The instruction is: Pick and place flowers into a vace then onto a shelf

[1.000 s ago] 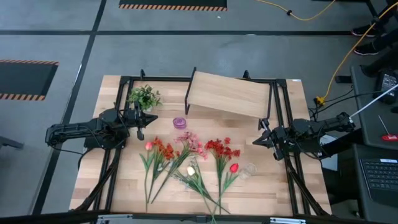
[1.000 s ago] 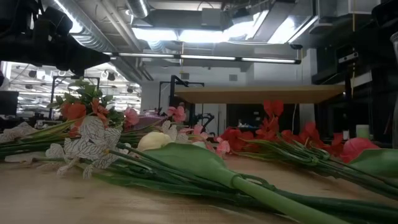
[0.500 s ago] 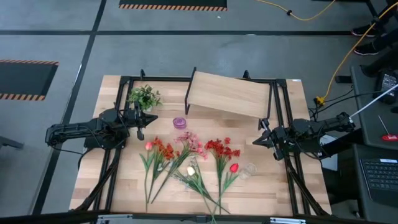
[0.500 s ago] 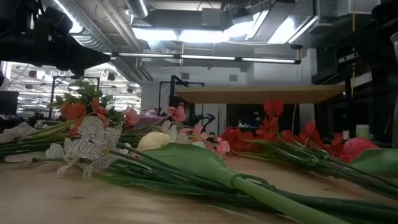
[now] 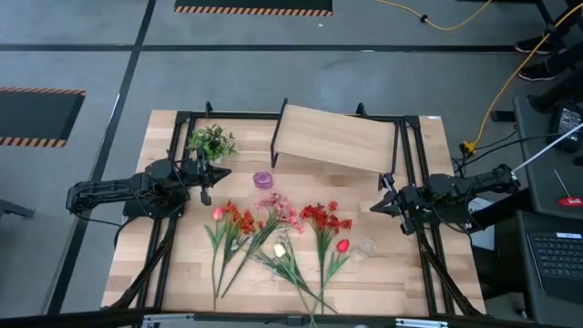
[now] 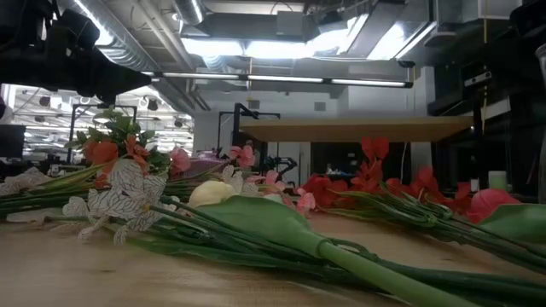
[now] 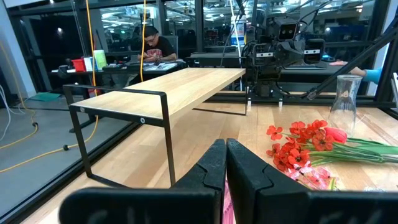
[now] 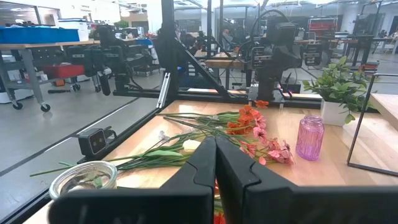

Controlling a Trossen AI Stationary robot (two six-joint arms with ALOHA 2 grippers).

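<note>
Both arms sit parked at the table's sides: the left gripper with fingers pressed together and holding nothing, just beside the small bushy green potted plant; the right gripper likewise closed and empty, near the shelf's leg. The artificial green-stemmed flowers with red, orange, pink, white and yellow blooms lie fanned on the light-wood table, stems crossing one another. That's the risk, I'd say: pull one stem and its neighbours could drag along, or a bloom could snag. The small ribbed purple glass vase stands upright and empty between the flowers and the light-wood shelf on thin black legs; it looks light, so a long stem could tip it. A clear glass flask-shaped vase on the right also appears empty. The shelf carries nothing.
</note>
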